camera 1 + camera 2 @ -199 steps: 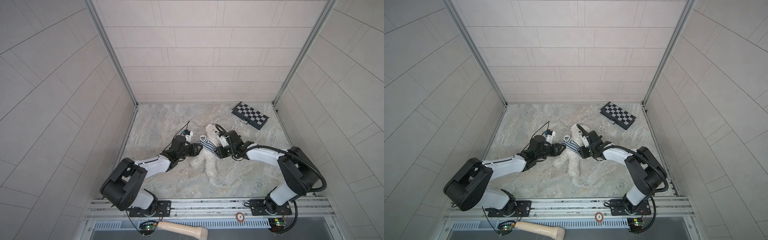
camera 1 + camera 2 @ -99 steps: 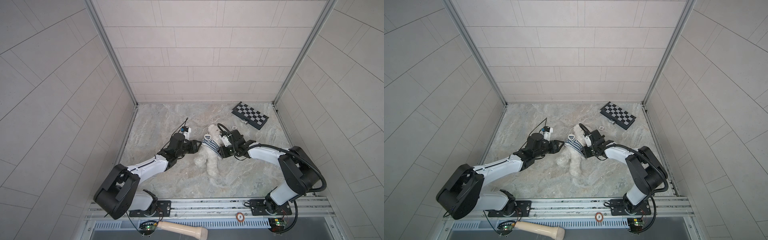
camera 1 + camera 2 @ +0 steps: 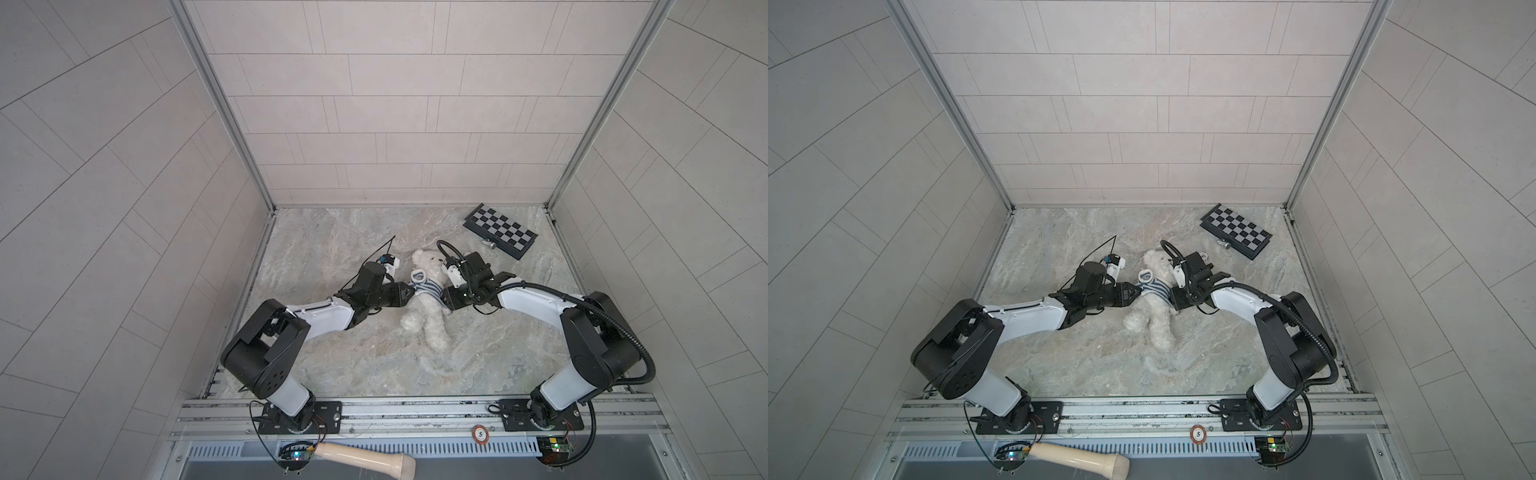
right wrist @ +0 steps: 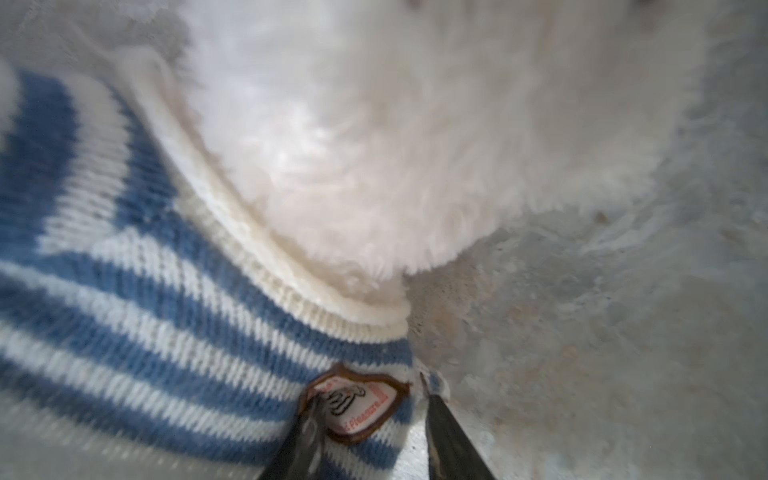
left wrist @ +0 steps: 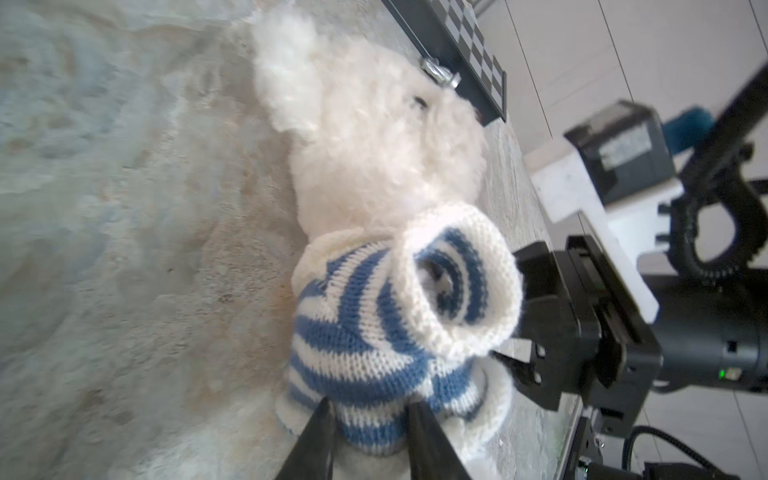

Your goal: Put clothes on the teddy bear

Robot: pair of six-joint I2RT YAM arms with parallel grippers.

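The teddy bear point(image 3: 430, 322) point(image 3: 1158, 324) lies on its back on the marble table point(image 3: 332, 353), head toward the back wall, legs toward the front. A blue-and-white striped shirt point(image 3: 428, 288) point(image 3: 1154, 289) is bunched round its chest. One empty sleeve point(image 5: 457, 286) stands open next to the head. My left gripper point(image 3: 411, 293) point(image 5: 370, 419) is at the bear's right side, shut on the shirt's lower edge. My right gripper point(image 3: 444, 298) point(image 4: 370, 395) is at the opposite side, open around the shirt's hem at the badge point(image 4: 353, 405).
A checkerboard point(image 3: 500, 230) lies at the back right, with a small metal piece point(image 3: 491, 244) at its near edge. A wooden handle point(image 3: 365, 459) lies below the front rail. Tiled walls close in the table on three sides.
My left gripper has reached further right and narrowed its jaws onto the shirt's edge. Bear and shirt shifted slightly right. The right gripper has hardly moved.
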